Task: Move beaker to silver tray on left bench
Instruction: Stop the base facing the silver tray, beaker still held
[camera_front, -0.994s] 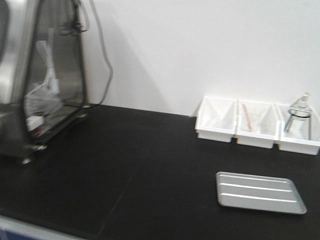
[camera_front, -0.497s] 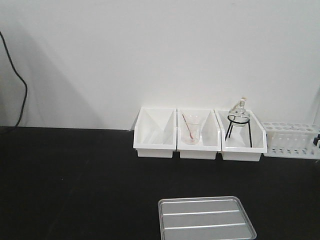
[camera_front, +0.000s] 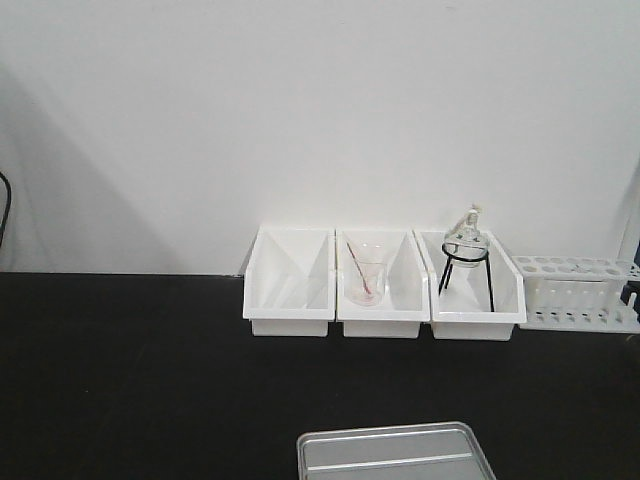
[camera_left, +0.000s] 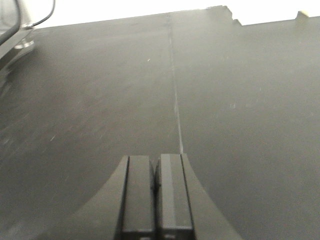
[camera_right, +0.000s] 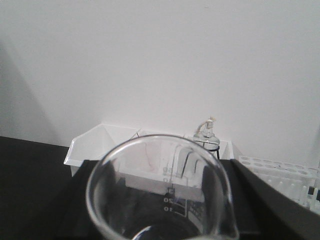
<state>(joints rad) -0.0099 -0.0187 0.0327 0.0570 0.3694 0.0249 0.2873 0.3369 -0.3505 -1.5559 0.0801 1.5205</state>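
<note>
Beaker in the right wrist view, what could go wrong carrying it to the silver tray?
1. The beaker fills that view, and the silver tray shows only at the front view's bottom edge, so placement may be off.
2. Smooth glass could slip.
3. Overshooting could hit the white bins.

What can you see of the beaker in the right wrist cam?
The beaker: clear glass, round open rim, pour lip at lower right, white graduation marks on its wall, no liquid visible. Upright, close to the lens, base cut off. Dark shapes through both sides suggest the right tool clamps it.
</note>
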